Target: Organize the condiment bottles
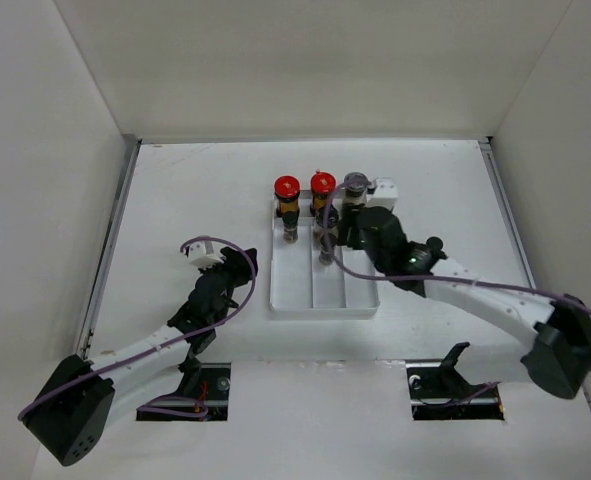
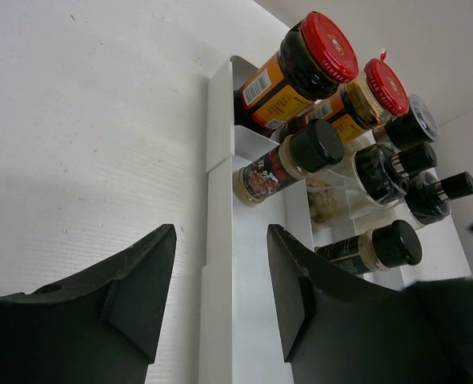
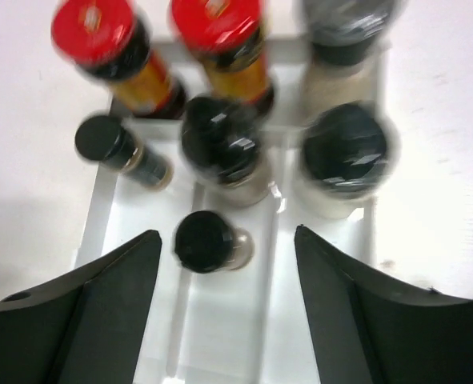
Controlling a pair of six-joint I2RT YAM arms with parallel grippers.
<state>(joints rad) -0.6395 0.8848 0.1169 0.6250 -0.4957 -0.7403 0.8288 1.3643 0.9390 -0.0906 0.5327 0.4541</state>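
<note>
We see a white table (image 1: 175, 200) boxed in by plain white walls (image 1: 275, 70). The condiment bottles (image 1: 322, 183) stand clustered at the far end of the white tray (image 1: 320, 292). Our right gripper (image 3: 228, 240) hangs above them, fingers spread wide and holding nothing, with its arm stretched forward and leftward. Our left gripper (image 2: 220, 248) is likewise spread and empty, low near the tray's left wall, with its arm bent.

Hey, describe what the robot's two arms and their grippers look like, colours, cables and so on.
The left arm and right arm both have black joint housings joined by white links, each with a thin purple cable looping outside. A small green light glows on the right arm. The left gripper and right gripper have broad matte black fingers with raised squared pads.
</note>
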